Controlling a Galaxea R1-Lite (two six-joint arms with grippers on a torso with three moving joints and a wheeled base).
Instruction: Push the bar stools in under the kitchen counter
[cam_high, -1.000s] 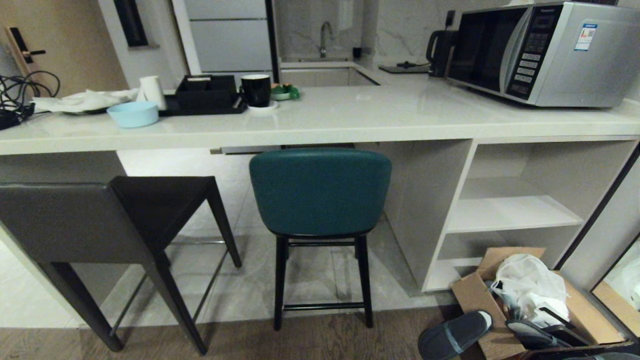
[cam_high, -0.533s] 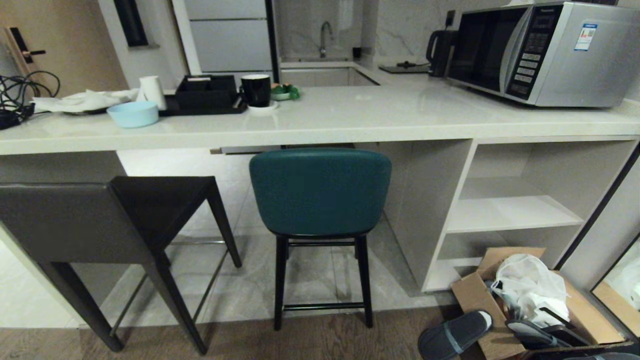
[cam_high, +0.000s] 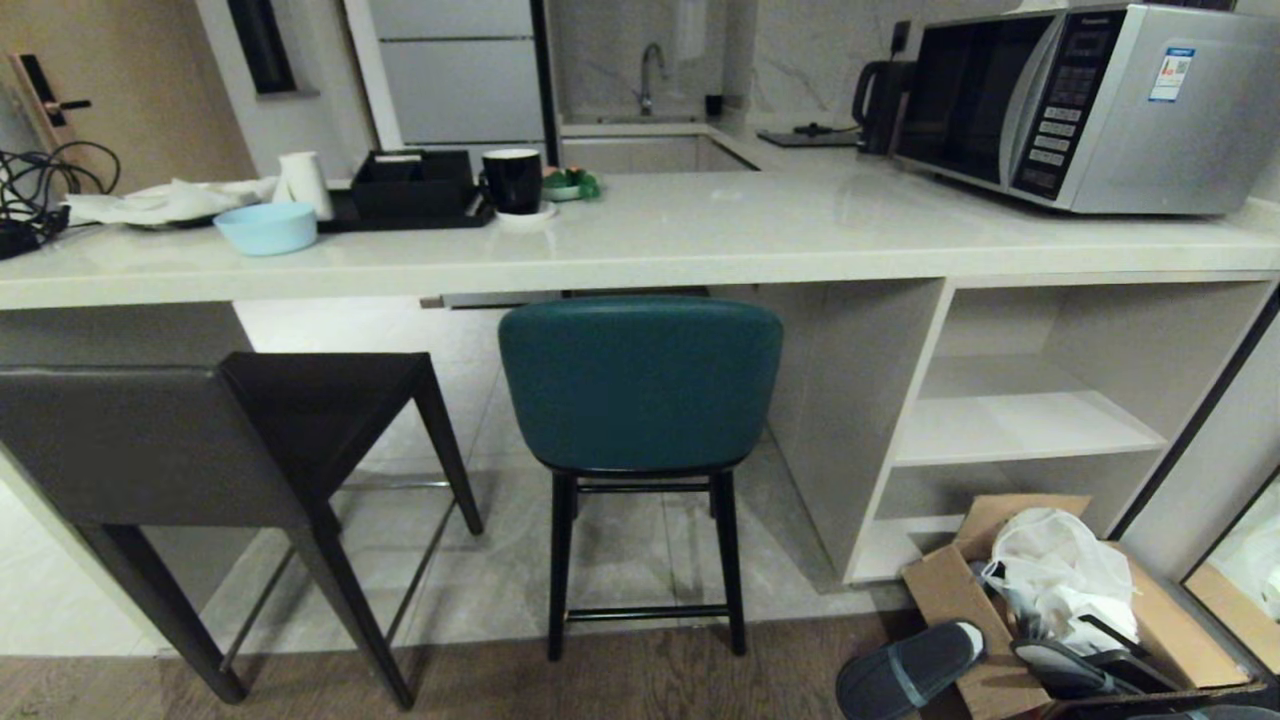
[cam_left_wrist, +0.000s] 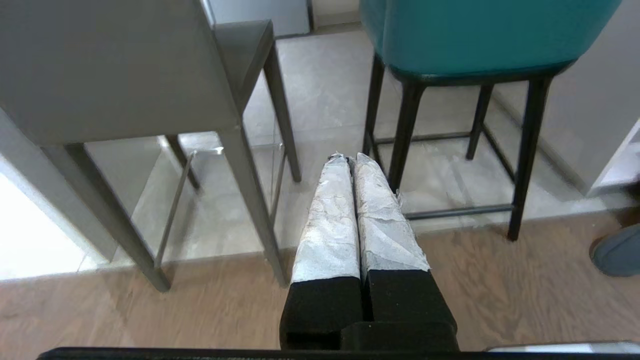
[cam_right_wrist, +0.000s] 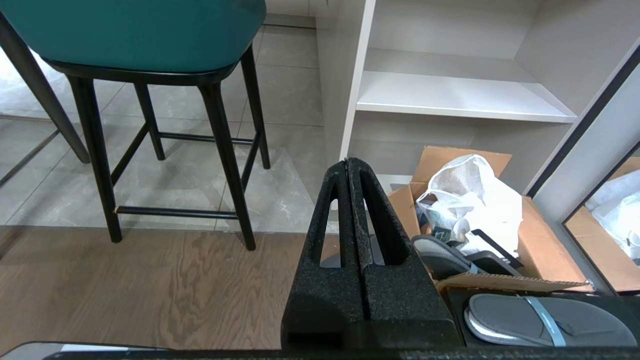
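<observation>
Wood flooring meets pale tile in front of the kitchen counter (cam_high: 640, 245). Left gripper (cam_left_wrist: 348, 160): taped fingers pressed together, holding nothing, suspended over the floor near the legs of both stools, touching neither. Right gripper (cam_right_wrist: 348, 165): black fingers pressed together, empty, suspended near a cardboard box (cam_right_wrist: 500, 235) of bags and slippers. Teal stool (cam_high: 640, 385): centre, its back just below the counter edge. Dark grey stool (cam_high: 200, 440): left, nearer the camera, angled, standing clear of the counter. Open white shelves (cam_high: 1020, 420): right end of the counter.
</observation>
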